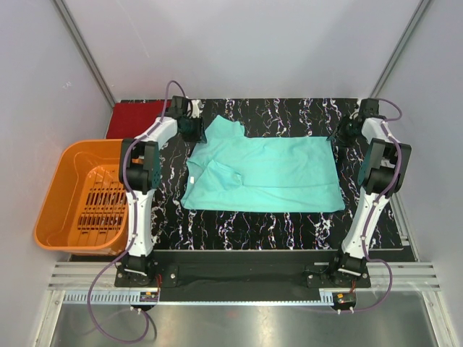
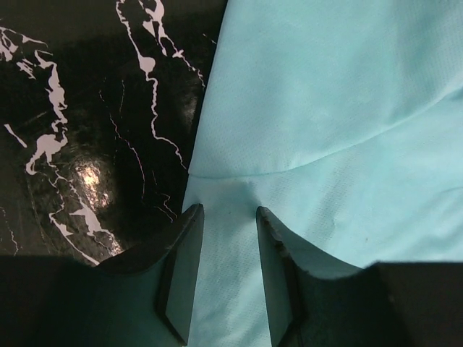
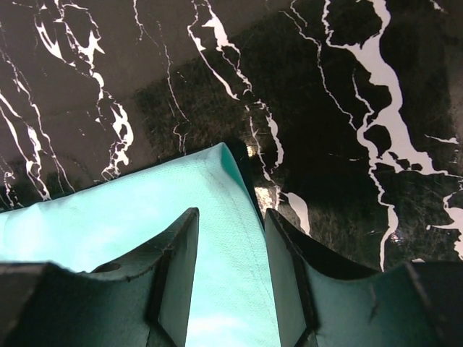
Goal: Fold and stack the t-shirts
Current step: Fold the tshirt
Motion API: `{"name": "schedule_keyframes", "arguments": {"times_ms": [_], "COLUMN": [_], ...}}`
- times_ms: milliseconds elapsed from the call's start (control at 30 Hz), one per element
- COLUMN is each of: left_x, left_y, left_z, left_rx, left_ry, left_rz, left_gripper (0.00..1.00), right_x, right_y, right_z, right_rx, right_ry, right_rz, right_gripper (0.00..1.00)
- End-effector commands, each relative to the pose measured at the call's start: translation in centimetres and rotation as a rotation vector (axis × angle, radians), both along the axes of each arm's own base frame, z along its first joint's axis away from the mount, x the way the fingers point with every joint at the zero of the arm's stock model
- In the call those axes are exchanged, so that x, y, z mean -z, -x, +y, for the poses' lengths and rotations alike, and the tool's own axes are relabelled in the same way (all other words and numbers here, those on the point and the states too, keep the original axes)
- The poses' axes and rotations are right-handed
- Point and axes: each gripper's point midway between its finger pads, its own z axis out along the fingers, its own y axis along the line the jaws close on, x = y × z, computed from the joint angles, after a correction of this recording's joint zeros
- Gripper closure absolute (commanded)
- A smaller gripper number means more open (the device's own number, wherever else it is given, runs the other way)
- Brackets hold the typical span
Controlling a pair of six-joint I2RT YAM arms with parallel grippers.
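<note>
A light teal-green short-sleeved cloth t-shirt (image 1: pixel 275 173) was seen spread over the middle of the black, white-veined marble-patterned desk (image 1: pixel 289 228), its left sleeve and collar area rumpled and partly folded over the body. A dark red cloth t-shirt (image 1: pixel 134 119) was laid at the far left corner of the desk, well apart from the teal one, behind an orange slatted plastic basket (image 1: pixel 61 191) that was placed off the left edge of the desk.

The left claw (image 2: pixel 229 213) was positioned at the far left edge of the teal shirt. Its fingers (image 2: pixel 181 275) were held a narrow gap apart with teal cloth filling that gap; whether the cloth was truly gripped could not be told.

The right claw (image 3: pixel 231 214) was set at the far right corner of the same shirt. The hemmed corner lay between its open fingers (image 3: pixel 286 282) and was raised slightly off the desk, a shadow being cast beneath it.
</note>
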Motion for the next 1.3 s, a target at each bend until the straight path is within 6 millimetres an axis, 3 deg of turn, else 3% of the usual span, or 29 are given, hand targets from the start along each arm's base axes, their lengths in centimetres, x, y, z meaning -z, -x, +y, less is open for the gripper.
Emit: {"name": "schedule_keyframes", "arguments": {"times_ms": [0, 333, 567, 900, 933, 1167, 1267], "left_x": [-1.8, -2.7, -4.7, -2.9, -1.7, -0.6, 0.2], "left_y": [-2.2, -3.9, -6.8, -8.7, -8.6, -8.1, -7.0], "left_z": [0.4, 1.2, 0.0, -0.3, -0.4, -0.8, -1.2], "left_rx": [-0.037, -0.142, -0.148, -0.171, -0.163, -0.152, -0.127], "left_ry": [0.000, 0.002, 0.128, 0.133, 0.126, 0.098, 0.082], "left_rz": [-0.068, -0.134, -0.196, -0.167, -0.144, -0.097, -0.050], "left_gripper": [0.59, 0.55, 0.52, 0.53, 0.53, 0.57, 0.58], "right_x": [-1.7, -0.9, -1.0, -0.9, -0.8, -0.8, -0.5], "right_y": [-1.3, -1.3, -1.3, -1.5, -1.5, -1.4, -1.1], "right_z": [0.3, 0.2, 0.2, 0.4, 0.3, 0.3, 0.3], "right_rx": [-0.036, -0.049, -0.050, -0.054, -0.053, -0.054, -0.056], "right_ry": [-0.007, -0.003, -0.001, -0.010, -0.008, -0.006, -0.006], "right_rz": [-0.057, -0.032, -0.031, -0.032, -0.032, -0.031, -0.021], "right_gripper": [0.52, 0.52, 0.51, 0.52, 0.51, 0.52, 0.51]}}
